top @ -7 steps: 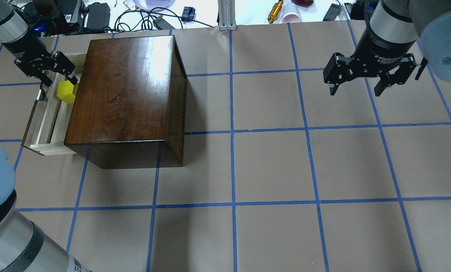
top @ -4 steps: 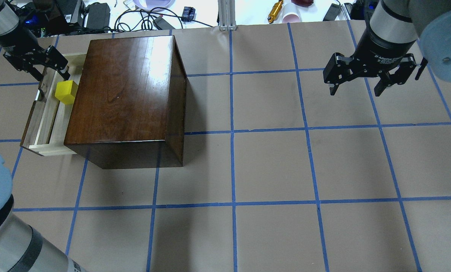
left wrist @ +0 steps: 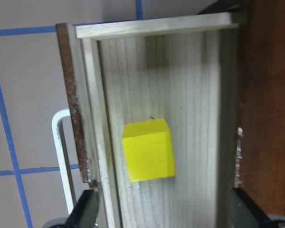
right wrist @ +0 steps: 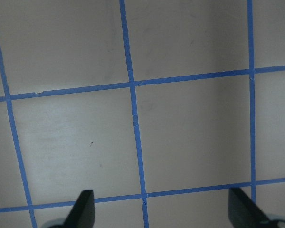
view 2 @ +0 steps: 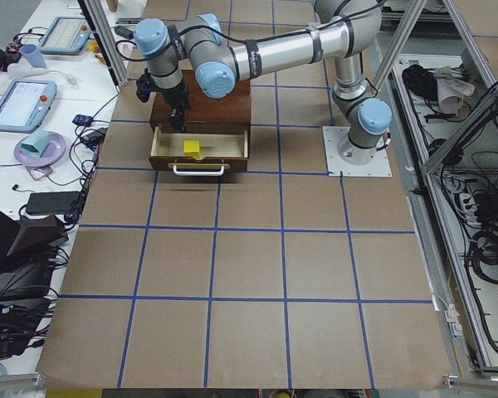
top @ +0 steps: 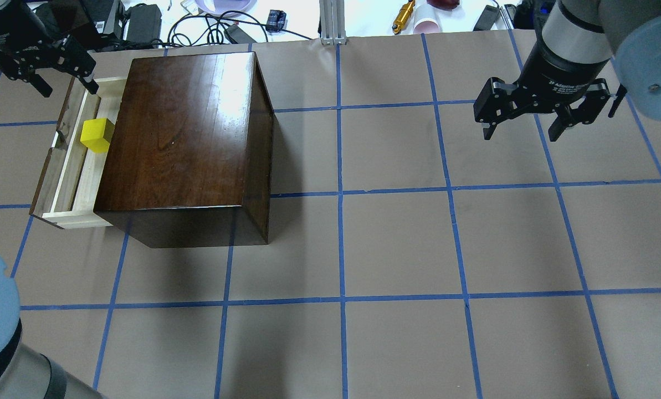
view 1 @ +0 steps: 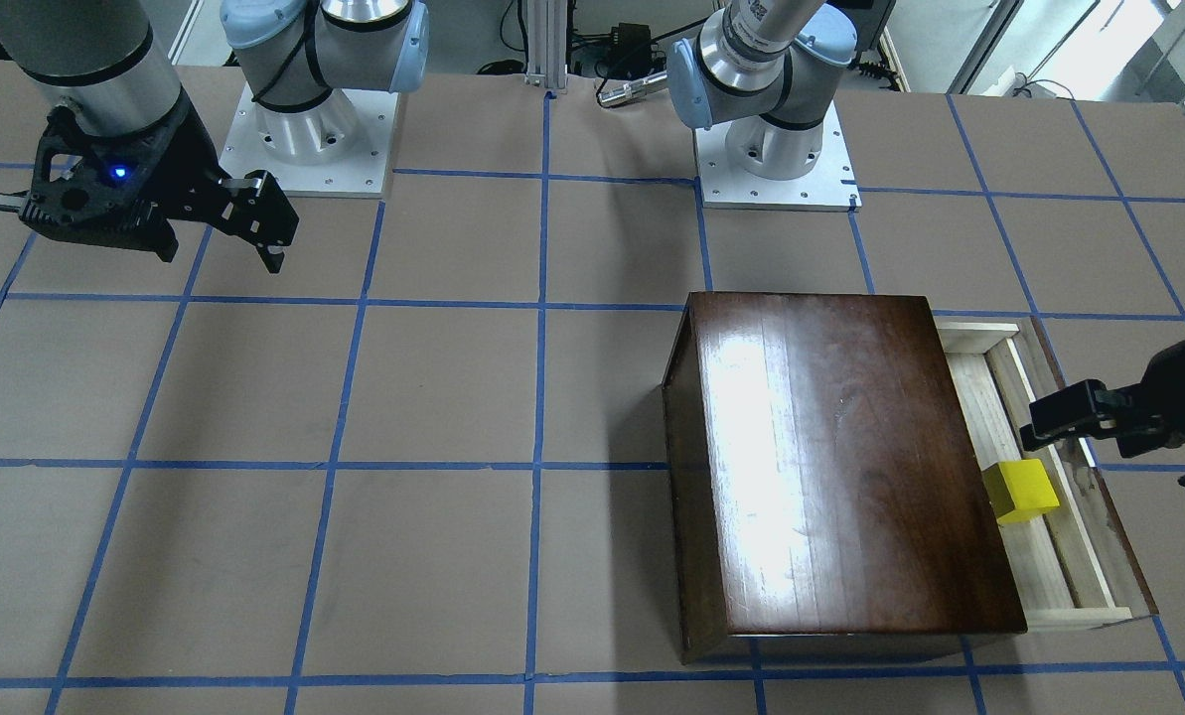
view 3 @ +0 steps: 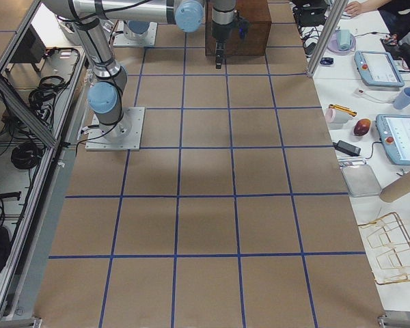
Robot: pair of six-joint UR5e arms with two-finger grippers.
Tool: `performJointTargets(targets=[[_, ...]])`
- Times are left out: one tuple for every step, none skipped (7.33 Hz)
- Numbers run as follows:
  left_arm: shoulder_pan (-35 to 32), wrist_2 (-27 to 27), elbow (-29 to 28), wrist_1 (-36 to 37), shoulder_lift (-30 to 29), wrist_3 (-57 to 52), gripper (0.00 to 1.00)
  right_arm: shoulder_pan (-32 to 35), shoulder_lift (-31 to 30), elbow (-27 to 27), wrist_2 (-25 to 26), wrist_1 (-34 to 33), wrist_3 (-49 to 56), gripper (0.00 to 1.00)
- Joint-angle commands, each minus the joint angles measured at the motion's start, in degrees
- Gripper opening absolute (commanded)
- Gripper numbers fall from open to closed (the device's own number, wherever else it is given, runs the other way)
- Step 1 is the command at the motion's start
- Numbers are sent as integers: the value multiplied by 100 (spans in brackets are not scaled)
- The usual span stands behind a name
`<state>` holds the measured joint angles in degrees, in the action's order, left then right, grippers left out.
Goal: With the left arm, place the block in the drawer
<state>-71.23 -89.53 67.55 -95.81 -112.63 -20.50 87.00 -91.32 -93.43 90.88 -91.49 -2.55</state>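
The yellow block (top: 97, 134) lies on the floor of the open drawer (top: 67, 183), which sticks out of the dark wooden box (top: 186, 138) on its left side. My left gripper (top: 70, 88) is open and empty, and hangs above the drawer's far end, apart from the block. The left wrist view looks straight down on the block (left wrist: 148, 149) between the open fingertips (left wrist: 85, 211). In the front-facing view the block (view 1: 1021, 491) sits just below the left gripper (view 1: 1113, 467). My right gripper (top: 521, 133) is open and empty, high over the table at the far right.
The drawer's pale handle (left wrist: 61, 161) sticks out from its dark front panel (view 2: 199, 162). Cables, power adapters and small items (top: 142, 22) lie beyond the table's far edge. Blue tape lines grid the brown table (top: 396, 244).
My left gripper has risen and drawn back from the block toward the far left edge, still open. The block stays in the drawer. The right arm has not moved.
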Motion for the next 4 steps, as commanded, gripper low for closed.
performJointTargets(targets=[[-713, -125, 100, -60, 266, 800, 100, 1, 0, 0, 0, 0, 0, 100], [-1004, -143, 231, -60, 389, 1063, 100, 1, 0, -9, 0, 0, 0, 100], [-1224, -117, 433, -43, 486, 1492, 100, 1, 0, 0, 0, 0, 0, 100], [-1479, -117, 739, 18, 600, 1897, 100, 1, 0, 0, -9, 0, 0, 100]])
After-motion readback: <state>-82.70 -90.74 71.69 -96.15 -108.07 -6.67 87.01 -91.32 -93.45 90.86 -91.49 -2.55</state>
